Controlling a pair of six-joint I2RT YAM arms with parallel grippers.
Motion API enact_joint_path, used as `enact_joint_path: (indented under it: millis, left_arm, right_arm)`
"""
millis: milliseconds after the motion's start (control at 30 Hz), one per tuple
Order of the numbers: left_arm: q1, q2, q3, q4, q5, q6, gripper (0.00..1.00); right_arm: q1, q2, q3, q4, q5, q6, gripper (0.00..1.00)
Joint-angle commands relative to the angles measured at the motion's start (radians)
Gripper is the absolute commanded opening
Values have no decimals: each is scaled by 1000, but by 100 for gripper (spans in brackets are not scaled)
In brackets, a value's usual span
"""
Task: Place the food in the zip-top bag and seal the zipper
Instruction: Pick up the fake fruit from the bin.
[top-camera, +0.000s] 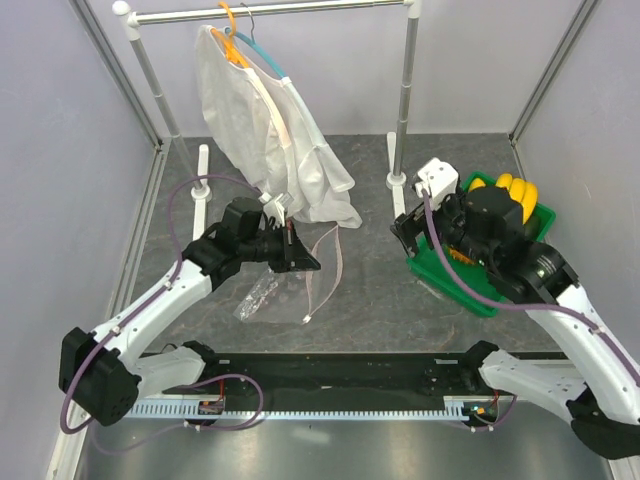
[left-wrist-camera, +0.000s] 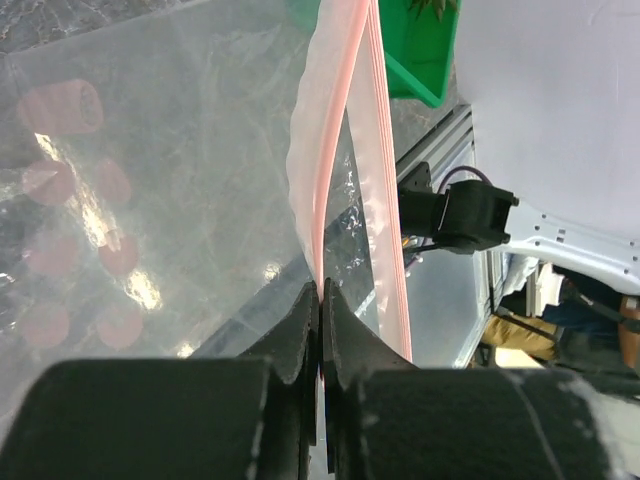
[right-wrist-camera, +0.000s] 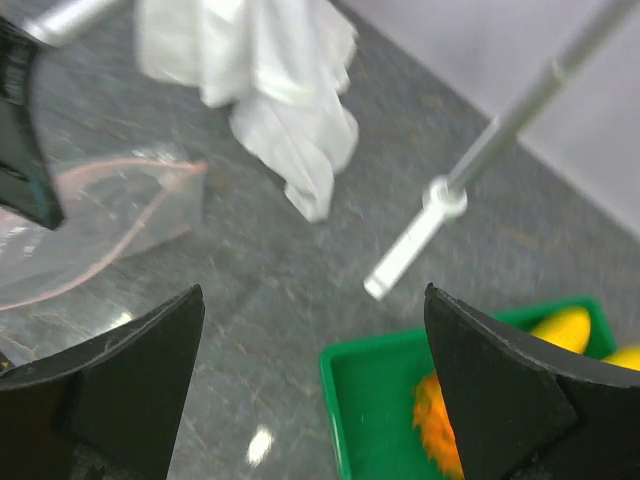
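The clear zip-top bag (top-camera: 262, 292) hangs from my left gripper (top-camera: 300, 256) above the table, its mouth open. In the left wrist view the left gripper (left-wrist-camera: 320, 292) is shut on one side of the pinkish zipper (left-wrist-camera: 330, 130), and the dotted bag (left-wrist-camera: 170, 170) spreads out to the left. My right gripper (top-camera: 418, 238) is open and empty over the near left corner of the green tray (top-camera: 470, 290). The yellow banana bunch (top-camera: 518, 192) lies in the tray. In the right wrist view the open gripper (right-wrist-camera: 312, 300) is above the tray (right-wrist-camera: 370, 400), with the orange pineapple (right-wrist-camera: 440, 420) and banana (right-wrist-camera: 565, 325) below right.
A white garment (top-camera: 270, 140) on an orange hanger hangs from a metal rack (top-camera: 270, 12) at the back, close behind the left gripper. The rack's white feet (top-camera: 397, 182) stand beside the tray. Grey walls enclose the table.
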Motion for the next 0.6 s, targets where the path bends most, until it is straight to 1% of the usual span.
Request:
enact_joint_path:
  millis: [0,33,67,100,133,167,200,300,333,367,400,433,533,567]
  left_arm:
    - [0,43,29,123,27,-62,2]
    - [0,47,37,115,30,-55,2]
    - [0,49,40,111,33,-42,2]
    - [0,44,44,109,35,-41,2]
    - [0,41,43,110,35,-39,2]
    - [0,40,41,112,35,-38,2]
    - [1,37,34,117,35,-39,2]
    - [0,28,23,123,35,-39,2]
    - [0,18,20,126,38,-39,2]
    - [0,15,18,127,41,-36,2]
    - [0,14,15,126,49,-36,2]
    - [0,9,15,127,52,-36,2]
    - [0,5,15,126,58,-39,2]
    - [0,5,15,124,58,-42,2]
  right_arm:
    - [-130,140,25,-206,11,58,98]
    - [-208,164,52,-261,-20,26,98]
    - [-250,209,63,-288,-49,-7,98]
    - [-293,223,71,-306,-63,-89,98]
    - [-395,229,65,-332,-116,-134,98]
    - [-460,220,53,-335,-150,-186,98]
    - [-594,212,24,-338,-192,-278,98]
    - [-788,180,-47,-371,-364,-434,98]
    - [-883,175,-67,-392,-391,-556,98]
    - [-922,169,-84,-395,-430,-600,98]
    - [-1003,172,-117,-397,-457,-661,98]
    - [-1037,177,-128,-426,-480,-776,98]
    - [-1131,237,-159,-462,-528,-913,98]
    - [-1146,275,-164,-473,-539,-1020,98]
